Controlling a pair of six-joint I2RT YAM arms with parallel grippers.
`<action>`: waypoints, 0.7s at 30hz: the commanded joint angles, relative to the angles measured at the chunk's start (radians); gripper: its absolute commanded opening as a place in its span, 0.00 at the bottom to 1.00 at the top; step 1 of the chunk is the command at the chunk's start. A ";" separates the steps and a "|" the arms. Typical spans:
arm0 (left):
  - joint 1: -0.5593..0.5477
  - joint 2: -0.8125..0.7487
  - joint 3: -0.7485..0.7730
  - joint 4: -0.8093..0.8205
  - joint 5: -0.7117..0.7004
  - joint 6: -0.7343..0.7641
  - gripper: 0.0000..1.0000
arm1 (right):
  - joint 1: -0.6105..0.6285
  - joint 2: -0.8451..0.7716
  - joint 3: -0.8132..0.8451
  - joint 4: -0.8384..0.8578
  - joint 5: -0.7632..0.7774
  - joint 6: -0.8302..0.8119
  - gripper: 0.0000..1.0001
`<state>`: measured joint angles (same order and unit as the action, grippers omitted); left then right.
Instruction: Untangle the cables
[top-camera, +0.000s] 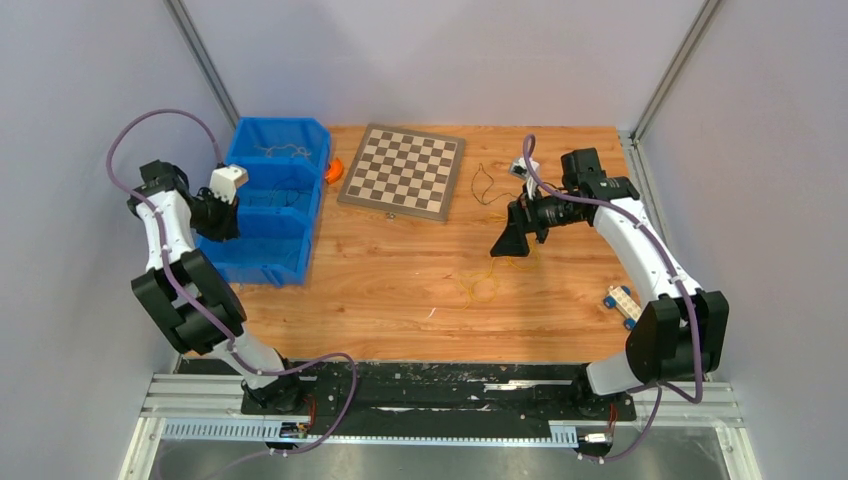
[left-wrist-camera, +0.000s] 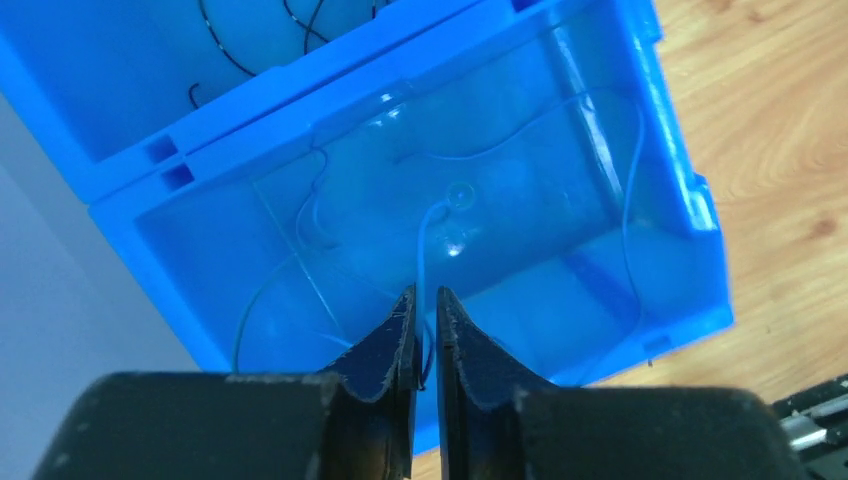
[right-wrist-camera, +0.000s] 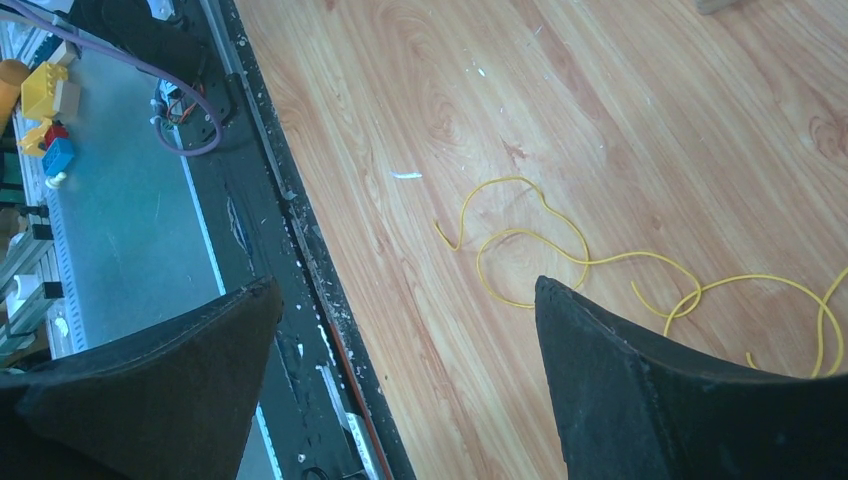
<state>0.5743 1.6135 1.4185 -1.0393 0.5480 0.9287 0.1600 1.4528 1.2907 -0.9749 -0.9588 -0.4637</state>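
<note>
Thin yellow cables (top-camera: 482, 285) lie loose on the wooden table, and they also show in the right wrist view (right-wrist-camera: 560, 250). A dark cable (top-camera: 483, 185) lies by the chessboard. My right gripper (top-camera: 512, 240) is open and empty above the table, its jaws wide apart (right-wrist-camera: 405, 290) beside the yellow cables. My left gripper (top-camera: 218, 228) is over the blue bins (top-camera: 300, 215). Its jaws are nearly together (left-wrist-camera: 426, 300) on a thin blue-grey cable (left-wrist-camera: 424, 240) that arches up from the front bin. More blue-grey cables (left-wrist-camera: 300, 215) lie in that bin. Dark cables (left-wrist-camera: 250, 45) lie in the middle bin.
A chessboard (top-camera: 402, 170) lies at the back centre, with a small orange object (top-camera: 333, 168) to its left. Toy bricks (top-camera: 622, 303) sit near the right arm. The table's near edge and black rail (right-wrist-camera: 300, 300) show at the left of the right wrist view.
</note>
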 joint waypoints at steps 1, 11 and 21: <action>-0.035 0.054 0.044 0.081 -0.106 -0.081 0.28 | -0.008 0.017 0.009 0.026 -0.025 -0.027 0.95; 0.029 -0.083 0.070 -0.120 0.001 0.075 0.58 | -0.016 0.014 -0.014 0.026 -0.049 -0.020 0.95; 0.068 -0.376 -0.225 -0.009 0.000 -0.221 0.60 | -0.016 -0.043 -0.043 0.030 -0.066 0.002 0.95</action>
<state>0.6292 1.3739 1.3415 -1.1393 0.5270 0.9146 0.1471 1.4624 1.2564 -0.9707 -0.9825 -0.4641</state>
